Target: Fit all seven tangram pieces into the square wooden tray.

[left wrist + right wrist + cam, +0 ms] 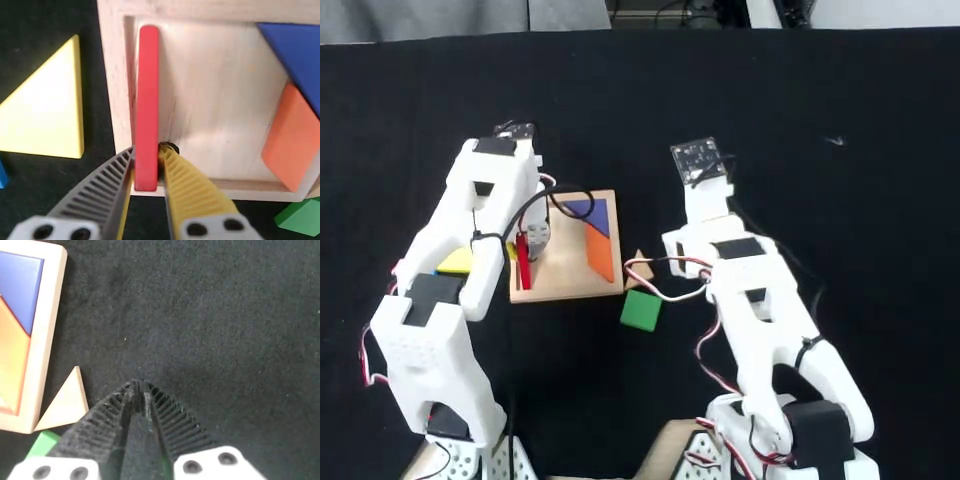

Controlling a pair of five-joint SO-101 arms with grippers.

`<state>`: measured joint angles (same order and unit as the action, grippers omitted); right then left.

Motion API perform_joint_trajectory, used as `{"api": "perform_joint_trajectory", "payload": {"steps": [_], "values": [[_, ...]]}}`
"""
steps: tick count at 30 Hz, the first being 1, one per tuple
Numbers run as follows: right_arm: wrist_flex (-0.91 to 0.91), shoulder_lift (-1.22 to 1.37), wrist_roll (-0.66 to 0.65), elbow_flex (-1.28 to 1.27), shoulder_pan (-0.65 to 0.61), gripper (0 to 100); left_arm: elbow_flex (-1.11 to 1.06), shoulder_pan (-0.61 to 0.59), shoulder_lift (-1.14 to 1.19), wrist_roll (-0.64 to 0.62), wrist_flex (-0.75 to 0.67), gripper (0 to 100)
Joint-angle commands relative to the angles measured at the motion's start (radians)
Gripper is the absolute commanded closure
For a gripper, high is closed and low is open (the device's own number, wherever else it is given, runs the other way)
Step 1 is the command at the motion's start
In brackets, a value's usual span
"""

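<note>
The square wooden tray (565, 285) lies between the two arms. A blue piece (295, 50) and an orange piece (292, 145) lie flat in it. A red piece (147, 90) stands on its edge along the tray's wall, and my left gripper (146, 150) is shut on its near end. Outside the tray, a yellow triangle (47, 112) lies beside that wall. A green square (641, 310) and a small plain wooden triangle (67, 402) rest on the cloth near the tray's corner. My right gripper (139, 385) is shut on nothing, over bare cloth beside the wooden triangle.
Black cloth (820, 120) covers the table. The left arm (450, 260) stretches along the tray's left side and partly covers the yellow triangle (457, 262). The right arm (745, 290) stands right of the green square. A sliver of something blue (1, 175) shows near the yellow triangle.
</note>
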<state>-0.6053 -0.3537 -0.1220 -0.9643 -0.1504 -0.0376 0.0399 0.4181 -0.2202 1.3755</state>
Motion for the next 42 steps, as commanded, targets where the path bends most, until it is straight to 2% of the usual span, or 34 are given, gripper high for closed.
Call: {"api": "perform_joint_trajectory", "payload": {"steps": [1, 12, 18, 24, 29, 37, 42], "values": [[0.000, -0.045, -0.009, 0.005, 0.012, 98.6, -0.005, 0.002, -0.051, 0.011, 0.014, 97], [0.000, -0.045, -0.009, 0.005, 0.012, 98.6, -0.005, -0.085, -0.060, 0.068, 0.015, 97], [0.000, -0.045, -0.009, 0.005, 0.012, 98.6, 0.036, -0.056, -0.054, 0.069, 0.068, 96], [0.000, -0.045, -0.009, 0.005, 0.012, 98.6, 0.096, -0.056, -0.058, 0.078, 0.137, 73], [0.000, -0.045, -0.009, 0.005, 0.012, 98.6, 0.113, -0.053, -0.060, 0.080, 0.133, 77], [0.000, -0.045, -0.009, 0.005, 0.012, 98.6, 0.162, -0.042, -0.061, 0.071, 0.135, 78], [0.000, -0.045, -0.009, 0.005, 0.012, 98.6, 0.157, 0.050, -0.061, 0.069, 0.137, 78]]}}
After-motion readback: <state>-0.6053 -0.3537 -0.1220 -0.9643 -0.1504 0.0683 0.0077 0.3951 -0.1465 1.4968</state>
